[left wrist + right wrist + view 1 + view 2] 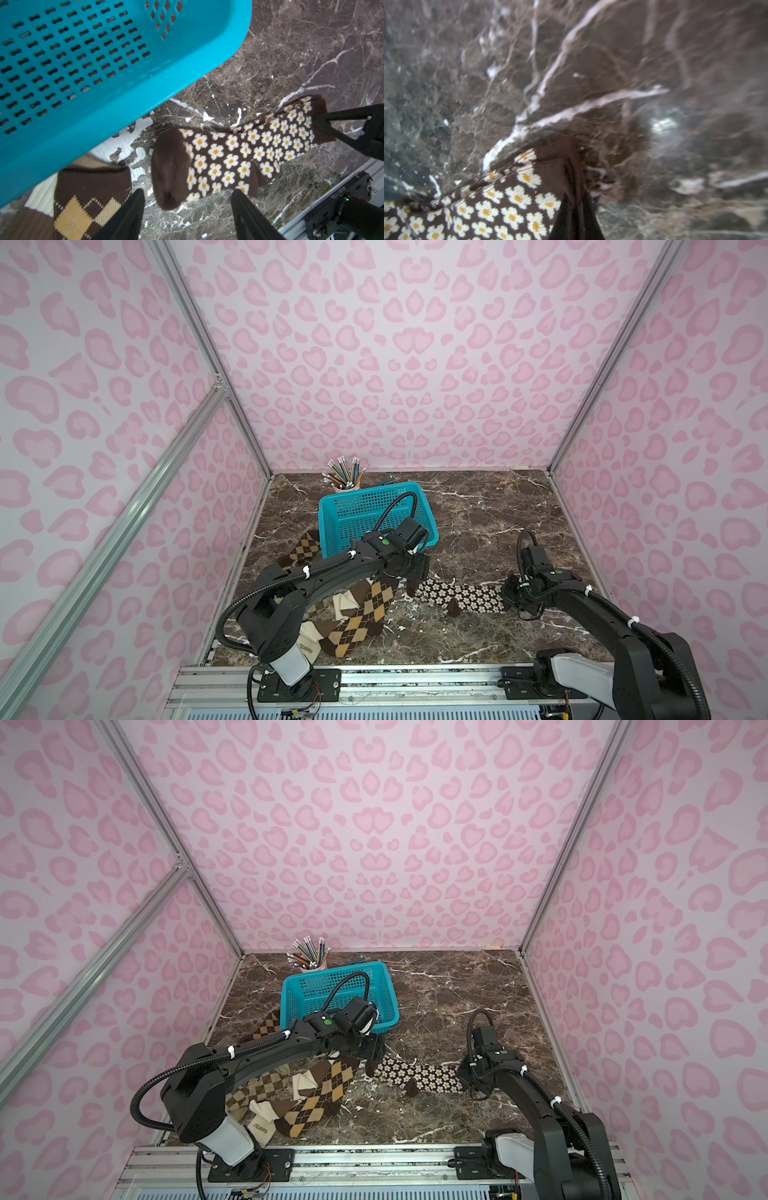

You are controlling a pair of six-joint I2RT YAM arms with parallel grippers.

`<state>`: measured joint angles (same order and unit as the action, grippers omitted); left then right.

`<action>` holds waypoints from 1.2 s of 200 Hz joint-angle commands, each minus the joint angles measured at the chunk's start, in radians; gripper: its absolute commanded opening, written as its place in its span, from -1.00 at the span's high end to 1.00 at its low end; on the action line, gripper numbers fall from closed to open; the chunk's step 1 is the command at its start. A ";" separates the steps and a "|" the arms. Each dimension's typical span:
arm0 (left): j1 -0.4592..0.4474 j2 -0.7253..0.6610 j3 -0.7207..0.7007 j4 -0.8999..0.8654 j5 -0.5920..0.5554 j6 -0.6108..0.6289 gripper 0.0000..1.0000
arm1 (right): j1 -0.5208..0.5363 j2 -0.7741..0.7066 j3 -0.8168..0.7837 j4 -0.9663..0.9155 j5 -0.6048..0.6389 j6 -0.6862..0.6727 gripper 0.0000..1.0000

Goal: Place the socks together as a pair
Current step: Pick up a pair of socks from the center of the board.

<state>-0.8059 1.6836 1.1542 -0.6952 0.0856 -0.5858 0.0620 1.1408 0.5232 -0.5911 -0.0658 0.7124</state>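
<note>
A dark brown sock with cream flowers (pixel 457 595) (pixel 428 1075) lies stretched across the marble between both arms. My right gripper (pixel 509 593) (pixel 574 197) is shut on its plain brown cuff, as the left wrist view shows too. My left gripper (pixel 415 572) (pixel 187 191) hovers open over the sock's brown toe (pixel 168 170), with nothing between its fingers. A brown-tan argyle sock (pixel 365 618) (pixel 83 207) lies just left of the toe. Beside it are a cream ribbed sock (pixel 264 1119) and an olive-beige check sock (pixel 257 1088), partly under the left arm.
A turquoise perforated basket (pixel 361 510) (pixel 104 83) stands just behind the left gripper. A second argyle sock (pixel 301 549) pokes out at the basket's left. A cup of pencils (pixel 347 477) stands at the back wall. Pink patterned walls close in three sides.
</note>
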 commanded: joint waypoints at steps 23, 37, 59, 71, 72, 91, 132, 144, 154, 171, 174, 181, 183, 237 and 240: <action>-0.003 0.021 -0.042 0.070 0.039 -0.031 -0.38 | -0.023 -0.028 -0.005 -0.036 0.034 -0.002 1.00; -0.007 0.039 -0.044 0.100 0.046 -0.025 -0.38 | -0.023 -0.018 -0.003 -0.039 0.022 -0.008 1.00; -0.009 0.091 -0.031 0.106 0.058 -0.029 -0.38 | -0.022 -0.018 -0.002 -0.036 0.014 -0.014 1.00; -0.010 0.111 -0.031 0.110 0.060 -0.043 -0.37 | -0.023 -0.024 -0.004 -0.033 0.010 -0.017 1.00; -0.010 0.111 -0.031 0.112 0.062 -0.044 -0.37 | -0.024 -0.025 -0.003 -0.033 0.010 -0.017 1.00; -0.011 0.121 -0.038 0.158 0.079 -0.062 -0.37 | -0.022 -0.032 -0.010 -0.033 0.003 -0.021 1.00; -0.010 0.191 -0.019 0.165 0.068 -0.074 -0.32 | -0.023 -0.044 -0.013 -0.035 -0.001 -0.024 1.00; -0.010 0.202 -0.024 0.156 0.059 -0.079 -0.29 | -0.023 -0.044 -0.014 -0.032 -0.004 -0.025 1.00; -0.009 0.210 -0.031 0.146 0.056 -0.080 -0.23 | -0.022 -0.044 -0.011 -0.032 -0.006 -0.025 1.00; -0.009 0.213 -0.045 0.140 0.062 -0.082 -0.08 | -0.022 -0.047 -0.012 -0.030 -0.008 -0.027 1.00; -0.010 0.211 -0.045 0.139 0.062 -0.081 -0.06 | -0.022 -0.048 -0.011 -0.030 -0.008 -0.027 1.00; -0.010 0.205 -0.048 0.136 0.062 -0.083 0.00 | -0.022 -0.051 -0.012 -0.031 -0.009 -0.027 1.00; -0.009 0.203 -0.048 0.135 0.061 -0.083 0.01 | -0.023 -0.051 -0.011 -0.032 -0.009 -0.027 1.00; -0.010 0.170 0.025 0.090 0.074 -0.065 0.68 | -0.021 -0.071 0.001 -0.039 -0.012 -0.028 1.00; -0.010 0.167 0.029 0.086 0.075 -0.065 0.72 | -0.022 -0.076 0.003 -0.041 -0.013 -0.029 1.00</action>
<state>-0.8150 1.8706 1.1507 -0.5892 0.1497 -0.6601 0.0391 1.0836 0.5087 -0.6220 -0.0780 0.6903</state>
